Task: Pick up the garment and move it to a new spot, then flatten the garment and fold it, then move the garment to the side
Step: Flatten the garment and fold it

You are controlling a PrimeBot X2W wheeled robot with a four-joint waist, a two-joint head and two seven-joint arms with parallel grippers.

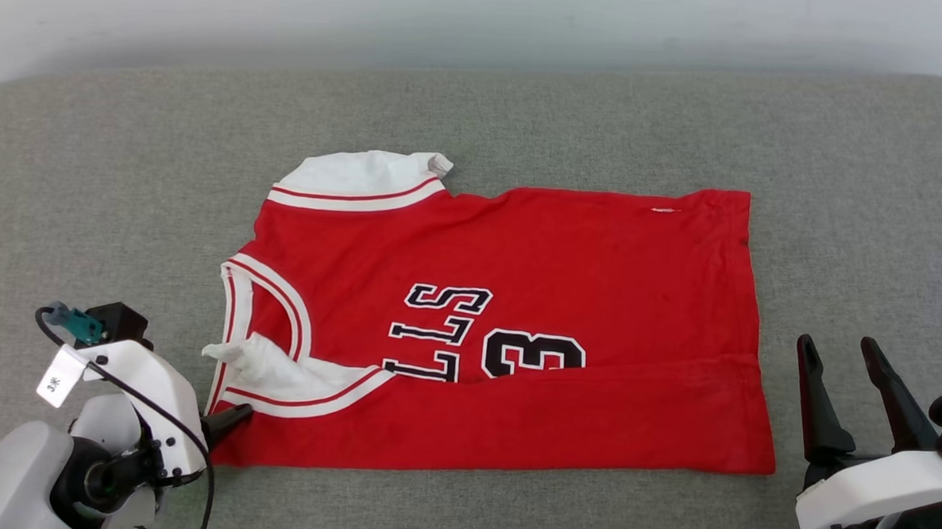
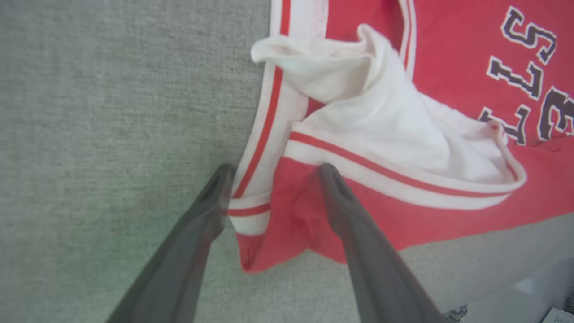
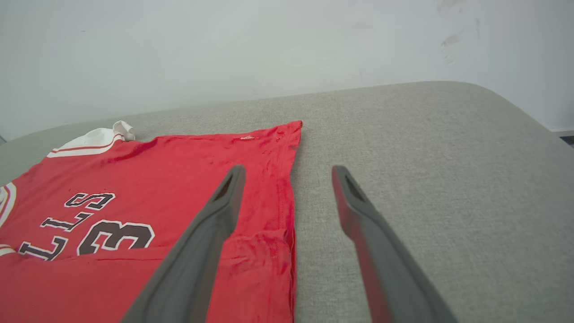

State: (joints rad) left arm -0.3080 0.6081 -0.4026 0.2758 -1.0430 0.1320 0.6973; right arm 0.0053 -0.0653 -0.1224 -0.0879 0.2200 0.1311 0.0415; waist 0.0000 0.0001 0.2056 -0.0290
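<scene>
The garment [image 1: 517,298] is a red jersey lying flat on the grey surface, collar to the left and hem to the right. Its near edge is folded up over the black letters and numerals. One white sleeve [image 1: 364,172] lies at the far side, another [image 2: 381,121] is bunched at the near left. My left gripper [image 2: 276,169] is open at the near-left corner, with the striped trim [image 2: 264,130] lying between its fingers. My right gripper [image 1: 837,344] stands open just right of the hem [image 3: 291,179], apart from the cloth, with nothing in it.
The grey padded surface [image 1: 126,162] stretches wide around the jersey, with bare room at the left, right and far side. Its back edge is rounded and meets a pale wall [image 1: 482,18]. A cable and a paper tag [image 1: 57,378] hang on the left wrist.
</scene>
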